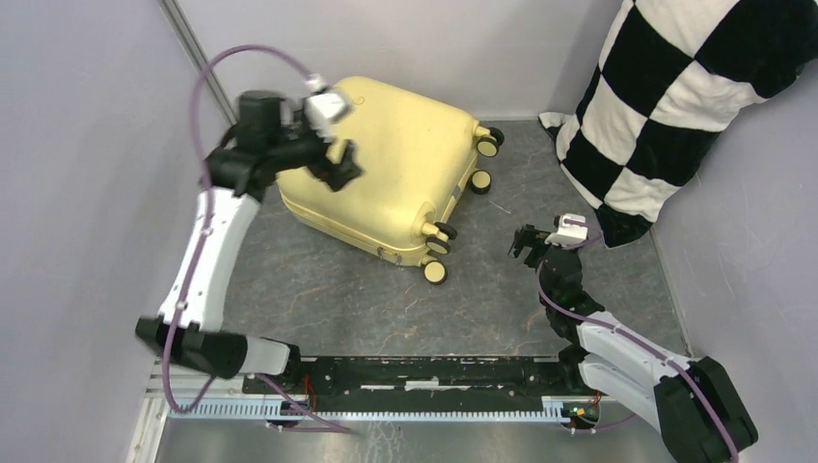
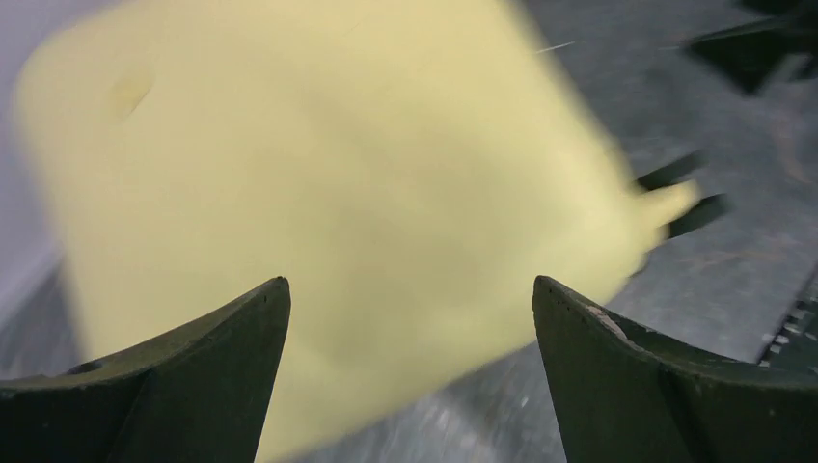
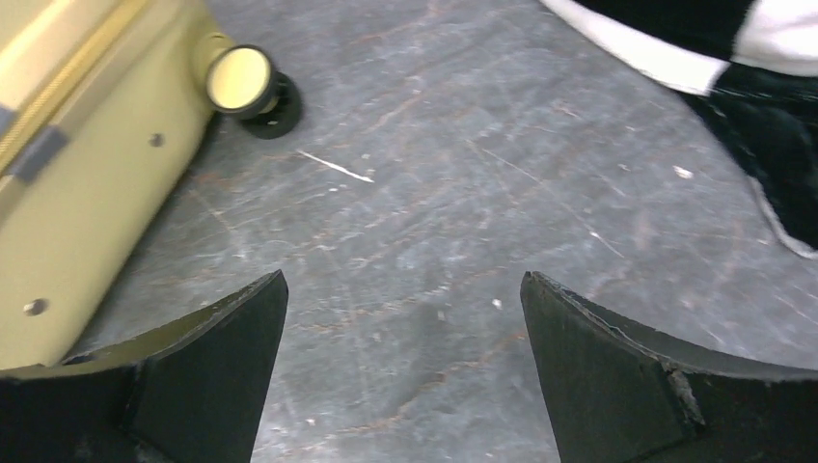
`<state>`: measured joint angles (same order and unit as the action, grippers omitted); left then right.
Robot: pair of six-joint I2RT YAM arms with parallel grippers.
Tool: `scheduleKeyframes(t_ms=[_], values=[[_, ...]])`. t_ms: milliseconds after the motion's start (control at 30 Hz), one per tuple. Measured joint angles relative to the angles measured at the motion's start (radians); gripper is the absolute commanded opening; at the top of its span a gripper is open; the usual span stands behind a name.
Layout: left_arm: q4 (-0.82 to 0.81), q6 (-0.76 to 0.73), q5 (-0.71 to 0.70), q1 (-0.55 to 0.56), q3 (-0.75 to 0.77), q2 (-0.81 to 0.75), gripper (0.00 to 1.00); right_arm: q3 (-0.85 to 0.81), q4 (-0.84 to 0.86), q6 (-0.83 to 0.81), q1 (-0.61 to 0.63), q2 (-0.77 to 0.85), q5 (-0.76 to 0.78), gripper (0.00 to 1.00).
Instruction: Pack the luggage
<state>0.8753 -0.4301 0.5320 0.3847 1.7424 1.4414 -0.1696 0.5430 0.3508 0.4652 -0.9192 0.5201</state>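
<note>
The pale-yellow luggage (image 1: 395, 164) lies closed and flat at the back left of the grey table, its caster wheels (image 1: 436, 253) facing right. My left gripper (image 1: 340, 166) hovers over the shell's left part, open and holding nothing. In the left wrist view the blurred yellow shell (image 2: 338, 193) fills the space beyond the spread fingers of the left gripper (image 2: 410, 285). My right gripper (image 1: 524, 241) hangs open over bare table to the right of the wheels. In the right wrist view the right gripper (image 3: 403, 280) has only tabletop between its fingers, with the luggage side (image 3: 87, 174) and one wheel (image 3: 241, 79) at the left.
A large black-and-white checkered pillow (image 1: 675, 96) leans in the back right corner, and its lower edge (image 3: 772, 125) shows in the right wrist view. Grey walls close in the left, back and right sides. A black rail (image 1: 415, 371) runs along the near edge between the arm bases.
</note>
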Motion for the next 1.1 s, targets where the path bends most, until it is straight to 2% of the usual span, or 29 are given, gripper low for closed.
scheduleKeyframes(t_ms=[133,233,367,500,667,867,1100], values=[[-0.103,0.033,-0.054,-0.351,-0.304,-0.231,0.99,-0.005,-0.097,-0.001,-0.051,0.043,0.027,0.98],[-0.128,0.037,-0.096,-0.504,-0.485,-0.357,0.97,-0.01,-0.151,-0.004,-0.082,0.062,0.031,0.98],[-0.233,0.058,-0.15,-0.685,-0.615,-0.383,0.95,-0.011,-0.206,-0.008,-0.115,0.104,0.029,0.98],[-0.361,0.093,-0.206,-0.805,-0.692,-0.316,0.89,-0.011,-0.232,-0.008,-0.142,0.14,0.021,0.98],[-0.522,0.141,-0.222,-0.806,-0.778,-0.191,0.88,-0.011,-0.249,-0.007,-0.175,0.143,0.005,0.98],[-0.629,0.19,-0.297,-0.621,-0.822,-0.051,0.88,-0.011,-0.248,0.004,-0.219,0.14,-0.019,0.98],[-0.717,0.25,-0.337,-0.517,-0.8,0.055,0.9,0.0,-0.238,0.023,-0.256,0.14,-0.023,0.98]])
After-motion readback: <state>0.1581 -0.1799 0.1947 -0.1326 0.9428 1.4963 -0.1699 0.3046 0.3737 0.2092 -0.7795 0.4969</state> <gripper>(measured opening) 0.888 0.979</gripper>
